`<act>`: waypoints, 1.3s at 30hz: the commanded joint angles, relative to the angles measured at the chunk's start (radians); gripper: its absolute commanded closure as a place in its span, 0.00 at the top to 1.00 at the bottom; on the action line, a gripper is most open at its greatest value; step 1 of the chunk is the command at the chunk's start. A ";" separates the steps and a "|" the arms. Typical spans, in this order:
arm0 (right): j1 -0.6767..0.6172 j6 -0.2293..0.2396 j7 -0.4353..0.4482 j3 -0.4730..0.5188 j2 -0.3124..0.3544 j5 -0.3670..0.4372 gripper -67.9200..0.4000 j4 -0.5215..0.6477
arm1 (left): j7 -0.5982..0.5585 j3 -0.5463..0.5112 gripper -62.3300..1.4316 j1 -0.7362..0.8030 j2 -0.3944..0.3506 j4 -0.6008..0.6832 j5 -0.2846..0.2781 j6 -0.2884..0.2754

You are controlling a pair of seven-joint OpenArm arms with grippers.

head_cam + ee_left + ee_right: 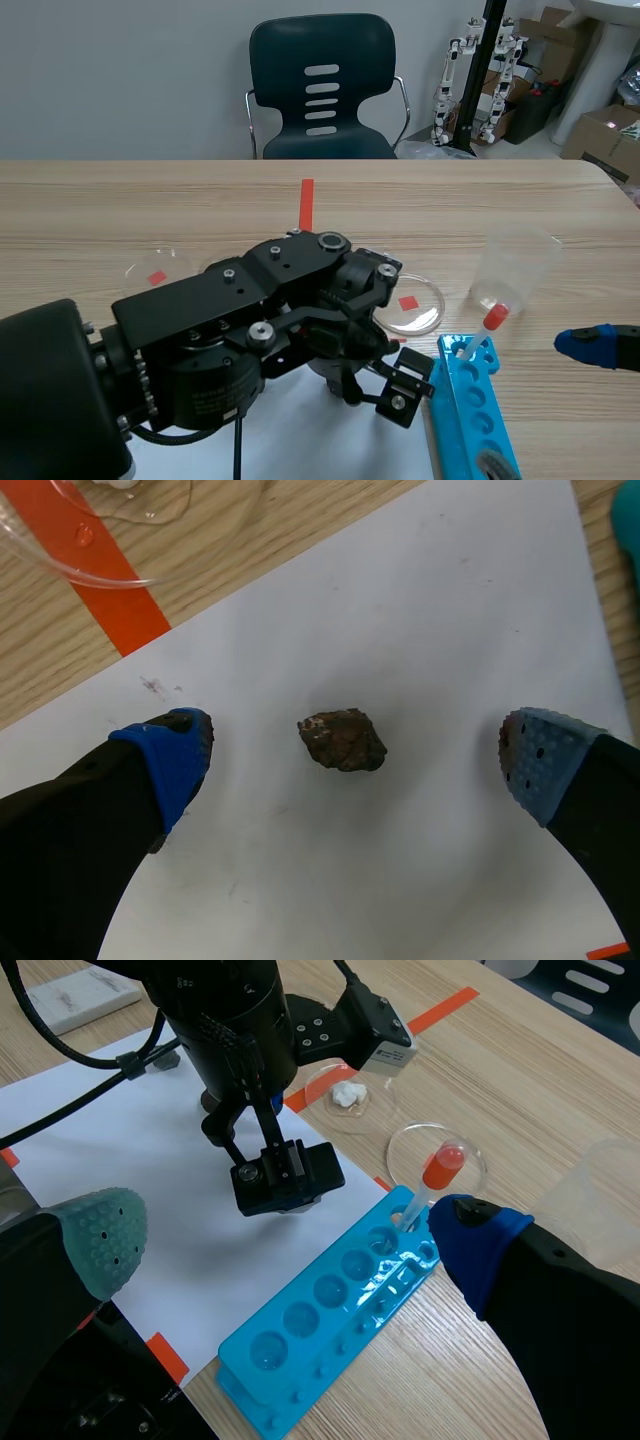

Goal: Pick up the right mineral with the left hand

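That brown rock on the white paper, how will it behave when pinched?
The mineral looks hard and lumpy, so probably rigid and dense. Its uneven faces may let it twist in the left gripper; rolling seems unlikely.

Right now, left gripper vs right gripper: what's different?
The left gripper straddles the mineral on the white paper; the right gripper is near the blue rack, no mineral between its fingers. The left gripper is over the middle of the table; the right gripper is at its right side. Both are open, holding nothing.
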 commanded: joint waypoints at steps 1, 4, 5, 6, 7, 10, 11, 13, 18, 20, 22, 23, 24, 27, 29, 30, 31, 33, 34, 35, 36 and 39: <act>0.006 0.000 0.011 0.000 0.000 0.008 0.86 0.006 | 0.005 0.003 0.96 -0.021 0.016 -0.005 -0.002 0.008; 0.006 0.000 0.011 0.000 0.000 0.008 0.86 0.006 | 0.008 0.003 0.96 -0.028 0.024 -0.029 -0.003 0.008; 0.006 0.000 0.011 0.000 0.000 0.008 0.86 0.006 | 0.009 0.003 0.96 -0.029 0.026 -0.034 -0.003 0.008; 0.006 0.000 0.011 0.000 0.000 0.008 0.86 0.006 | 0.012 0.003 0.96 -0.031 0.026 -0.038 -0.003 0.008; 0.006 0.000 0.011 0.000 0.000 0.008 0.86 0.006 | 0.019 0.003 0.96 -0.031 0.027 -0.042 -0.003 0.008; 0.006 0.000 0.011 0.000 0.000 0.008 0.86 0.006 | 0.027 0.003 0.88 -0.031 0.026 -0.048 -0.003 0.008; 0.006 0.000 0.011 0.000 0.000 0.008 0.86 0.006 | 0.027 0.003 0.83 -0.031 0.026 -0.048 -0.003 0.008; 0.006 0.000 0.011 0.000 0.000 0.008 0.86 0.006 | 0.031 0.003 0.74 -0.031 0.027 -0.048 -0.003 0.008; 0.006 0.000 0.011 0.000 0.000 0.008 0.86 0.006 | 0.034 0.003 0.67 -0.031 0.033 -0.048 -0.002 0.007; 0.006 0.000 0.011 0.000 0.000 0.008 0.86 0.006 | 0.034 0.003 0.64 -0.031 0.035 -0.048 -0.002 0.004; 0.006 0.000 0.011 0.000 0.000 0.008 0.86 0.006 | 0.034 0.003 0.57 -0.031 0.035 -0.048 -0.002 0.004; 0.006 0.000 0.011 0.000 0.000 0.008 0.86 0.006 | 0.034 0.003 0.54 -0.031 0.035 -0.048 -0.002 0.003; 0.006 0.000 0.011 0.000 0.000 0.008 0.86 0.006 | 0.034 0.003 0.51 -0.031 0.035 -0.048 -0.002 0.003; 0.006 0.000 0.011 0.000 0.000 0.008 0.86 0.006 | 0.026 0.003 0.48 -0.031 0.036 -0.048 -0.002 0.003; 0.006 0.000 0.011 0.000 0.000 0.008 0.86 0.006 | 0.024 0.003 0.48 -0.031 0.038 -0.048 -0.002 0.003; 0.006 0.000 0.011 0.000 0.000 0.008 0.86 0.006 | 0.023 0.003 0.48 -0.031 0.039 -0.048 -0.002 0.000; 0.006 0.000 0.011 0.000 0.000 0.008 0.86 0.006 | 0.023 0.003 0.48 -0.031 0.040 -0.048 -0.002 0.000; 0.006 0.000 0.011 0.000 0.000 0.008 0.86 0.006 | 0.019 0.003 0.48 -0.031 0.043 -0.048 -0.002 0.000; 0.006 0.000 0.011 0.000 0.000 0.008 0.86 0.006 | 0.014 0.003 0.48 -0.031 0.045 -0.048 -0.003 -0.001; 0.006 0.000 0.011 0.000 0.000 0.008 0.86 0.006 | 0.008 0.003 0.48 -0.031 0.046 -0.048 -0.002 -0.003; 0.006 0.000 0.011 0.000 0.000 0.008 0.86 0.006 | 0.006 0.003 0.48 -0.031 0.048 -0.048 -0.003 -0.004; 0.006 0.000 0.011 0.000 0.000 0.008 0.86 0.006 | 0.005 0.003 0.48 -0.031 0.048 -0.048 -0.002 -0.004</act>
